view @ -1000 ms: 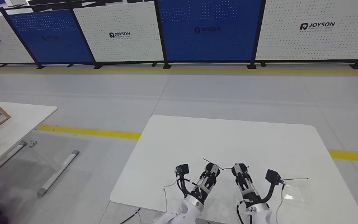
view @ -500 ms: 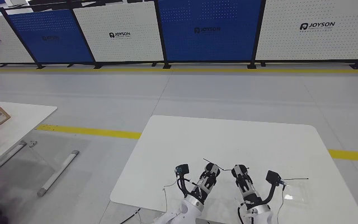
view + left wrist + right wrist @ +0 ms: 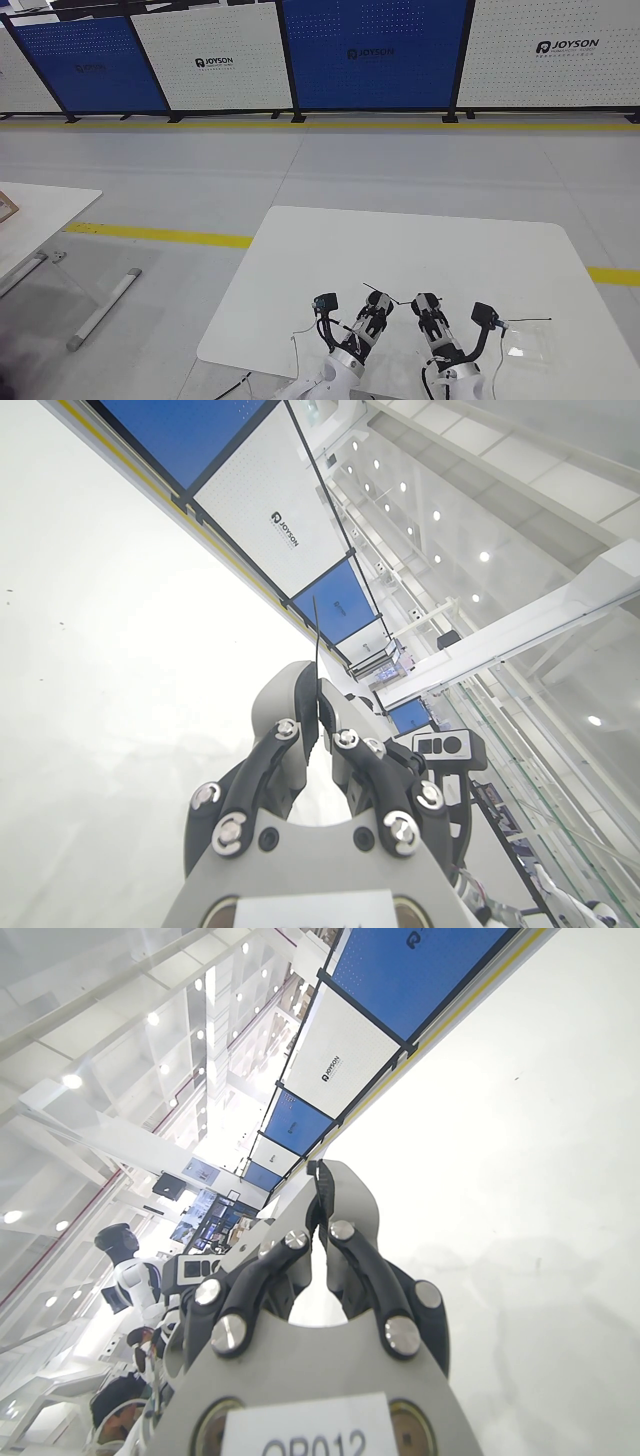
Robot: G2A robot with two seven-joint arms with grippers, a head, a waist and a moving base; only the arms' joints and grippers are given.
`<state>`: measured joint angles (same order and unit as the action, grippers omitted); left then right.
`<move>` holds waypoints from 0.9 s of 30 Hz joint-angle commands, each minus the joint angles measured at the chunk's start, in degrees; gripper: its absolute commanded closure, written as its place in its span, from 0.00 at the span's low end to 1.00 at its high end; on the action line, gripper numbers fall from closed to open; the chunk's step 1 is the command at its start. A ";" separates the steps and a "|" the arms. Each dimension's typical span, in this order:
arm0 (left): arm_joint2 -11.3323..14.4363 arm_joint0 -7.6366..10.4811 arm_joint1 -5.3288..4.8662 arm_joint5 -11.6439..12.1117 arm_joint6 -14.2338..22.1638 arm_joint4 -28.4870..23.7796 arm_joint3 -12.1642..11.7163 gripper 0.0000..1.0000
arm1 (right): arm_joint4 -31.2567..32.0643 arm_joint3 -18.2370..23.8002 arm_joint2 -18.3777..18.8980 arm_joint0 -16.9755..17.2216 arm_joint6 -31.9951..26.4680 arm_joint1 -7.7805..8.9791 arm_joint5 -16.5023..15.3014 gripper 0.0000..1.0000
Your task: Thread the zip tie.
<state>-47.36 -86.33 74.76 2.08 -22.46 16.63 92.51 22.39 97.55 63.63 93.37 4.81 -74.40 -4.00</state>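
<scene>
The zip tie (image 3: pixel 316 630) is held pinched between the closed fingers (image 3: pixel 305 704) of the left gripper (image 3: pixel 317 695), its free length projecting straight beyond the fingertips, while the head end (image 3: pixel 312 1169) is clamped at the fingertips of the right gripper (image 3: pixel 320 1198), positioned just beside the left gripper.

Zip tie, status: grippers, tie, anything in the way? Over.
Left gripper shut on zip tie strap, tip sticking out. Right gripper shut on head end; nothing seen threaded through it. Second tie lies on table, apart from both.
</scene>
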 commanded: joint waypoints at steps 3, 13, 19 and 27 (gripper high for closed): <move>0.00 0.00 0.00 0.00 0.00 0.00 0.00 1.00 | -0.12 -0.32 -0.06 -0.09 -0.18 -0.05 -0.07 1.00; 0.02 -0.01 0.01 0.04 0.16 -0.11 0.02 1.00 | -0.12 -0.32 -0.06 -0.09 -0.18 -0.05 -0.07 1.00; -0.20 -0.24 0.22 1.34 2.21 -2.20 0.62 1.00 | -0.04 -0.75 -0.93 -1.08 -0.98 -0.35 0.23 1.00; -1.13 -0.85 0.34 1.23 1.82 -1.89 1.04 1.00 | -0.34 -0.85 -0.37 -0.90 -0.53 -0.48 -0.61 1.00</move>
<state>-48.40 -87.13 75.08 3.32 -20.50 14.70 93.52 22.18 96.67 63.04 92.29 4.10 -74.90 -4.30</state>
